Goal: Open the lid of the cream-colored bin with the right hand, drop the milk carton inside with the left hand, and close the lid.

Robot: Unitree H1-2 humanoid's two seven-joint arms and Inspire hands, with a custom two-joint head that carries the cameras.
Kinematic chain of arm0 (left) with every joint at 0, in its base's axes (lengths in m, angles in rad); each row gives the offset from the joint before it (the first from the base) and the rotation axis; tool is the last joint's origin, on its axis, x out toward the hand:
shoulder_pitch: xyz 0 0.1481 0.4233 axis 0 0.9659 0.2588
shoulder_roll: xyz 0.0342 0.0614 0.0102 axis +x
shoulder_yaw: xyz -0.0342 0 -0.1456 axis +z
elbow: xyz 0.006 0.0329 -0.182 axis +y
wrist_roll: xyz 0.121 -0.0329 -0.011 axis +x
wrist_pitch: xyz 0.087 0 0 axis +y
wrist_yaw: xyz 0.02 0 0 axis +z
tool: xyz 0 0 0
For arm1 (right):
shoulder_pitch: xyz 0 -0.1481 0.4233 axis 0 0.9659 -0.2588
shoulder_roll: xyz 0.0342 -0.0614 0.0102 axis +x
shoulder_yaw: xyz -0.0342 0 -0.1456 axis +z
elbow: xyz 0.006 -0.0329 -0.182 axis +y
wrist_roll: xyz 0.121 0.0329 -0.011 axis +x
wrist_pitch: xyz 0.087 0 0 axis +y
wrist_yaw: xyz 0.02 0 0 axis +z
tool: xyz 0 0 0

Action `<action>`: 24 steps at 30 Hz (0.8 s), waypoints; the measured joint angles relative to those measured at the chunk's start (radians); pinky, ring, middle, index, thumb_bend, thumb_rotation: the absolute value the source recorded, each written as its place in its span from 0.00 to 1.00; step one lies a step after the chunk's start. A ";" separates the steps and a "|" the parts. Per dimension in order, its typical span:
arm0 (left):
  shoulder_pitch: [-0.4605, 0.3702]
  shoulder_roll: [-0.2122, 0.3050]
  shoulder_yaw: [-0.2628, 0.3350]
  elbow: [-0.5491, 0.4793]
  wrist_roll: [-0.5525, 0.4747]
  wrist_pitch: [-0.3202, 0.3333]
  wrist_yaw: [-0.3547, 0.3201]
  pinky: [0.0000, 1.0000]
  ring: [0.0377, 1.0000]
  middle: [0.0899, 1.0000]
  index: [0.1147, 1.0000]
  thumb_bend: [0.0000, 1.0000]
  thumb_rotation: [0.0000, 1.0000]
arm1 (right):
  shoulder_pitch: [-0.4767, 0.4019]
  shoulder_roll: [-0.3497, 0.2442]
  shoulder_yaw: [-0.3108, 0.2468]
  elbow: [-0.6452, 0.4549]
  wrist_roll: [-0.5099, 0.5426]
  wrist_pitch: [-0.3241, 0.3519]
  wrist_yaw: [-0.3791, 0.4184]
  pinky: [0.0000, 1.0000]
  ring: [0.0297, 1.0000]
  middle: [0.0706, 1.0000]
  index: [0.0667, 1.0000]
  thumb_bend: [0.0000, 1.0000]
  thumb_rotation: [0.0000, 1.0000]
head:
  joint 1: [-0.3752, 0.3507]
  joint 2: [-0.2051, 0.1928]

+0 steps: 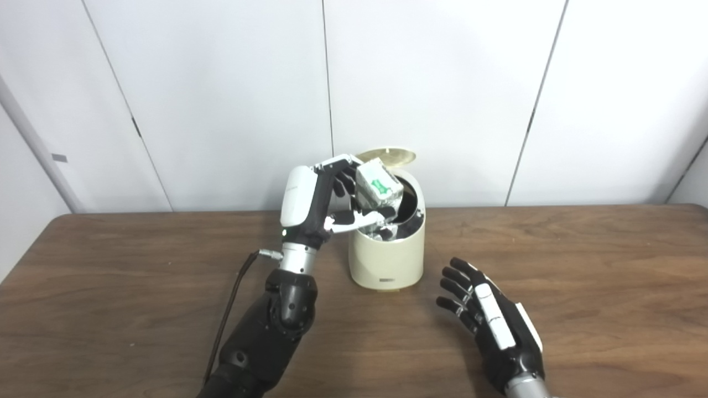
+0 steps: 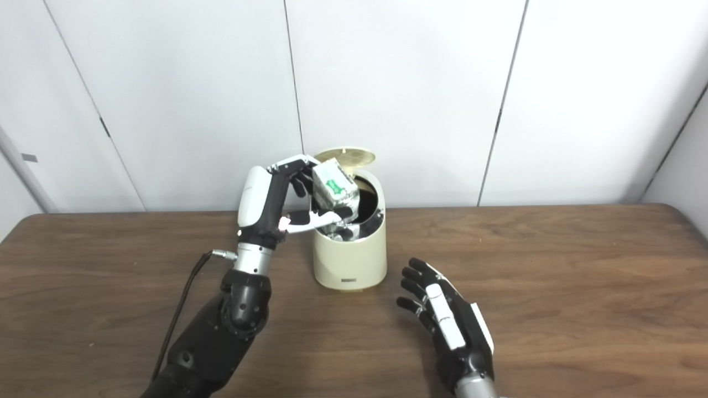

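A: Lid (image 2: 344,155) of the cream-colored bin (image 2: 349,260) stands raised at the back rim, tipped toward the far edge of the table (image 2: 581,287), so the dark mouth of the bin is uncovered.

B: And the bin sits where?

A: On the far half of the worktop, about midway between the left and right edges, near the far edge.

B: Milk carton?

A: The milk carton (image 1: 378,187) is in the air, tilted, right over the mouth of the bin on its left side. It is white with a green mark on the face turned toward the cameras. Its lower end is level with the rim or just inside it; I cannot tell which.

B: Who has it?

A: The left hand (image 1: 326,202). Its fingers (image 1: 342,162) curl over the top of the carton and the thumb presses from below, so the carton is pinched between them. The forearm rises from the near edge, left of the bin.

B: The other hand?

A: The right hand (image 2: 445,318) rests low over the table, near the front edge and right of the bin, apart from it. Its fingers are spread and slightly bent, with nothing in them.
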 measured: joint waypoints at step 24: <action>0.004 0.003 0.024 -0.018 0.063 0.029 -0.056 0.31 0.34 0.48 0.51 1.00 0.00 | -0.012 -0.007 0.001 0.000 -0.030 0.000 0.002 0.72 0.76 0.66 0.70 0.49 0.70 | -0.002 -0.002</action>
